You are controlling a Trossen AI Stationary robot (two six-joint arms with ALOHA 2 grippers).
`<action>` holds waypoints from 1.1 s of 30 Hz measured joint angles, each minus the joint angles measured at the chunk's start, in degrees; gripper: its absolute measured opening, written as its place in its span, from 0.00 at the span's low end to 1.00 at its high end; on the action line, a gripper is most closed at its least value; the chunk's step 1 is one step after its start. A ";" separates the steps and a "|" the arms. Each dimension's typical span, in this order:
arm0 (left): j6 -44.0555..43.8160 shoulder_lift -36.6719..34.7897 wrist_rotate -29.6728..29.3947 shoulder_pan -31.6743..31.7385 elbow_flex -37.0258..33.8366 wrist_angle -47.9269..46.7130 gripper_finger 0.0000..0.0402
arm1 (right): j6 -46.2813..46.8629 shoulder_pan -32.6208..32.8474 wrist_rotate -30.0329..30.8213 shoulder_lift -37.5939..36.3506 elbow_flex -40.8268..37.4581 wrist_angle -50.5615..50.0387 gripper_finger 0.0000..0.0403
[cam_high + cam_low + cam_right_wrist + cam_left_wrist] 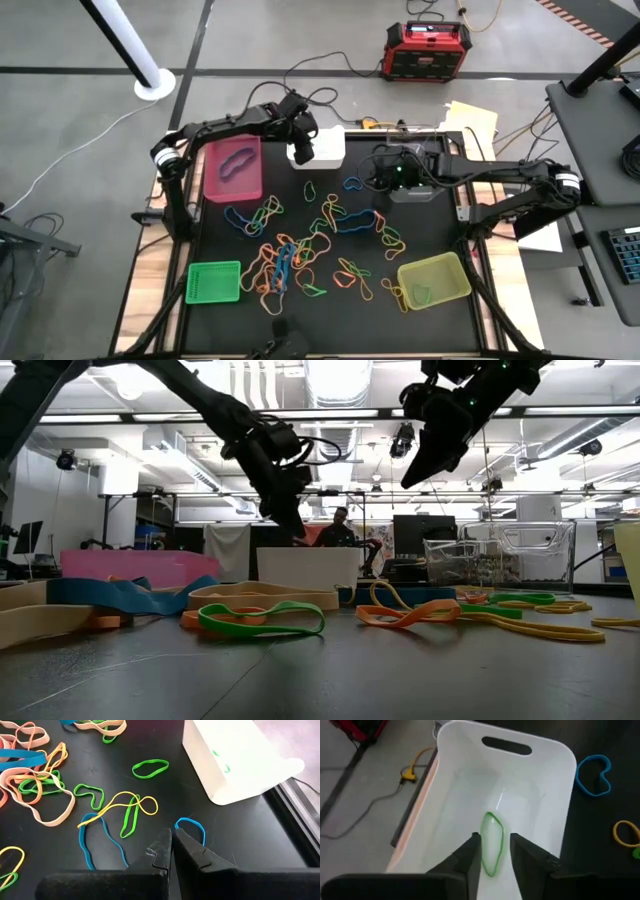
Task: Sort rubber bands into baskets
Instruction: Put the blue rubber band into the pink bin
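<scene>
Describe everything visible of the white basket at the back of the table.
The white basket is a small rectangular tray of smooth, opaque plastic with rounded corners and a slot handle cut into one end wall. It sits upright at the table's rear edge, between the pink basket and the clear basket, touching neither. The left gripper hangs above it, jaws apart, with a green rubber band between them over the interior. Whether the band touches the floor is unclear.

Rubber bands (300, 240): thin orange, blue, green, yellow, tan loops scattered flat mid-bench. One green band (492, 842) over white basket (320, 148). Pink basket (233, 170), green basket (214, 282), yellow-green basket (433, 280) ring the pile.
</scene>
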 joint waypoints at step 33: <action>-24.49 -33.26 -3.21 -36.73 -32.65 8.72 0.27 | 13.84 25.38 9.28 2.73 -1.54 1.23 0.03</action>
